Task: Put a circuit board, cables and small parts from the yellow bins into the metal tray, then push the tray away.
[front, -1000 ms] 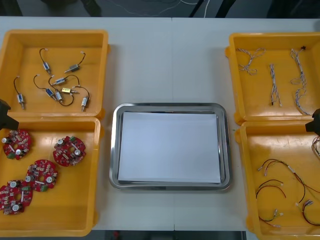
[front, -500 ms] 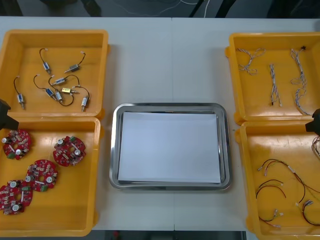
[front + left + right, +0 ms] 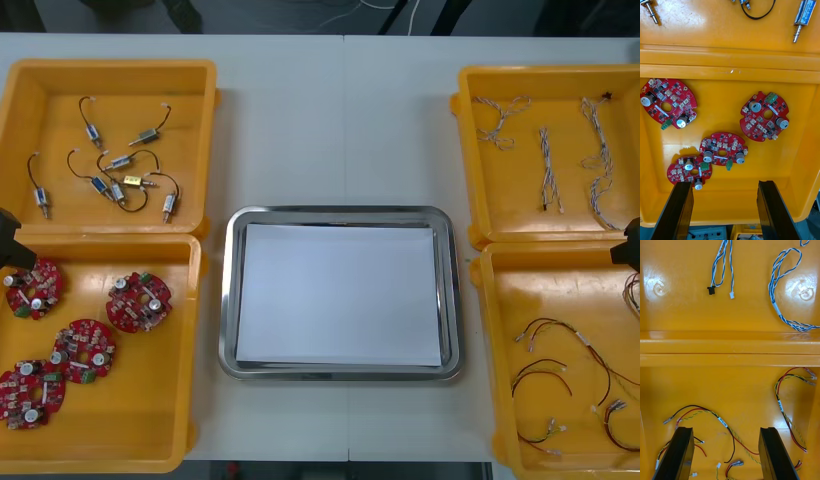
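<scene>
**Front view.** The metal tray (image 3: 340,213) sits at the centre of the desk (image 3: 340,120), white inside and with nothing in it, so I'd say the job is at its very first pick. Yellow bins (image 3: 150,400) flank it. They hold small metal parts (image 3: 120,175) at 10 o'clock, four round red circuit boards (image 3: 138,300) at 8 o'clock, twisted blue and white cables (image 3: 548,170) at 2 o'clock, and red and yellow cables (image 3: 545,350) at 4 o'clock. The left pincer (image 3: 8,248) pokes in at 9 o'clock over the board bin's far rim, and the right pincer (image 3: 632,245) pokes in at 3 o'clock. From up here I can't judge their fingers.

**Right wrist view.** This camera settles it. The right pincer (image 3: 725,429) is spread wide and holds nothing. It hangs above the red and yellow cables, with the blue and white ones beyond the two rims.

**Left wrist view.** The left pincer (image 3: 724,184) is just as wide and empty, poised over the boards. Two boards, touching or overlapping, lie just ahead of its fingers. A board looks like the first pick. The next move calls for going down, straddling one board's edge clear of its neighbour, and closing.
</scene>
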Robot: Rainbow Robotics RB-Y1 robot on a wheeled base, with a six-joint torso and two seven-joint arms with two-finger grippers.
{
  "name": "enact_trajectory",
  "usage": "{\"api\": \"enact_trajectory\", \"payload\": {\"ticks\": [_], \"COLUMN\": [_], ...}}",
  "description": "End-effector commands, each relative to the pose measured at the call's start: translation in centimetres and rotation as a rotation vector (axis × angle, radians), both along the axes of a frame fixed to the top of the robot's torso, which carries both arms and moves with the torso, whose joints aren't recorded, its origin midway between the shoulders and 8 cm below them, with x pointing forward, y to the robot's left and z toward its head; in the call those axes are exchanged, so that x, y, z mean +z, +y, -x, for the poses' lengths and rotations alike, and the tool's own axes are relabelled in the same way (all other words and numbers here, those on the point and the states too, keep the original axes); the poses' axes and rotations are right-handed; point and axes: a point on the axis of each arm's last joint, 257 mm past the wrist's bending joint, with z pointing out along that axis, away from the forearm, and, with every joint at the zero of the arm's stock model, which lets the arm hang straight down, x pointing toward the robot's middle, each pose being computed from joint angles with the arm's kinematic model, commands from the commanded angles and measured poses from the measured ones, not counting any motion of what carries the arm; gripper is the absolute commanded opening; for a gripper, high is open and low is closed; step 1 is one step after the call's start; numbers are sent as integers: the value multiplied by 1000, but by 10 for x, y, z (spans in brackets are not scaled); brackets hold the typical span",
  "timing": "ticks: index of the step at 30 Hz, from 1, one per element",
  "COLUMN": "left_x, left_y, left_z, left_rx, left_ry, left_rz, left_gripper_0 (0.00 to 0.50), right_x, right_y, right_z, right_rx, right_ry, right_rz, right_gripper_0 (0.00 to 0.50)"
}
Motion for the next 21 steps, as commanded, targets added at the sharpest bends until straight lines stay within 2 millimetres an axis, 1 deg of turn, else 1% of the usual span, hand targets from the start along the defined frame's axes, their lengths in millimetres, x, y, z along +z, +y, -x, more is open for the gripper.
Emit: {"api": "enact_trajectory", "payload": {"ticks": [1, 6, 8, 11, 14, 20, 21], "left_x": [4, 4, -2, -7, -14, -27, -29], "left_y": [6, 1, 1, -1, -5, -15, -15], "left_z": [2, 5, 10, 12, 14, 16, 16], "left_rx": [12, -14, -18, -22, -35, -70, -79], "left_ry": [-9, -22, -18, -32, -52, -89, -96], "left_rz": [-29, -46, -61, -67, -65, -56, -61], "left_gripper_0": [500, 500, 500, 500, 500, 500, 500], "right_x": [5, -6, -12, -18, -27, -45, -46], "right_y": [-16, -18, -18, -18, -18, -17, -16], "right_z": [10, 19, 24, 29, 39, 66, 68], "right_rx": [-19, -14, -8, -2, 8, 32, 37], "right_ry": [2, 33, 49, 66, 89, 138, 137], "right_rz": [38, 40, 36, 33, 35, 53, 53], "right_gripper_0": [500, 500, 500, 500, 500, 500, 500]}}
